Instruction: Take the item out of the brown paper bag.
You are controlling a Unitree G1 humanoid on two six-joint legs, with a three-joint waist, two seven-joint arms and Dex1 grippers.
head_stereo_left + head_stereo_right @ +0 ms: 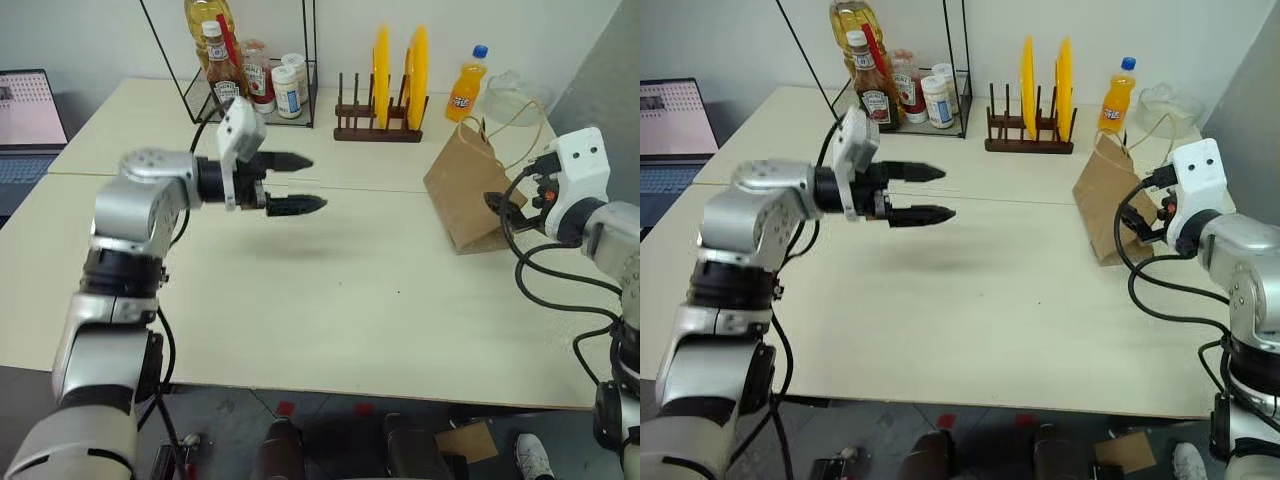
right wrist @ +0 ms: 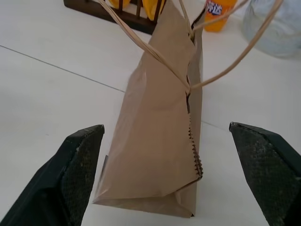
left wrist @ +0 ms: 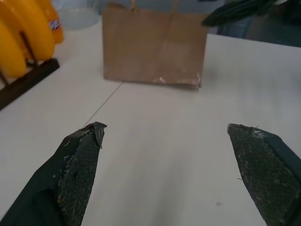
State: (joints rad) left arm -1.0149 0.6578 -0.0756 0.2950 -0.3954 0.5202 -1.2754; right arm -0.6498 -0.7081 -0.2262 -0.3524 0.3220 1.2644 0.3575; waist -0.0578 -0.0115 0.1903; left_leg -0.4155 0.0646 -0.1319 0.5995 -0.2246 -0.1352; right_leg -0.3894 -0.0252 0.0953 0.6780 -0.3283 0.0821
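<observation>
One brown paper bag (image 1: 468, 196) stands upright on the pale worktop (image 1: 330, 300), mouth pinched nearly flat, two thin cord handles looping up from its top edge. The cola bottle cannot be seen; whether it sits inside the bag cannot be told.

Two tools. Left tool (image 1: 292, 183): raised above the bare worktop well to the left of the bag, pointing sideways toward it, its two black fingers spread apart, nothing between them. In the left wrist view the bag's broad face lies ahead, framed between the fingers (image 3: 80, 165). Right tool (image 2: 171, 174): just on the right of the bag, fingers wide apart and empty; in the right wrist view they straddle the bag's narrow end without touching it.

Behind the bag: one orange soda bottle (image 1: 466, 85) with a blue cap, and one clear container (image 1: 512, 97) beside it. Behind and left of the bag: one dark wooden rack (image 1: 378, 118) holding two yellow plates on edge. Further left of the bag: one black wire rack (image 1: 250, 70) with several condiment bottles. One laptop (image 1: 28, 125) sits farthest left.
</observation>
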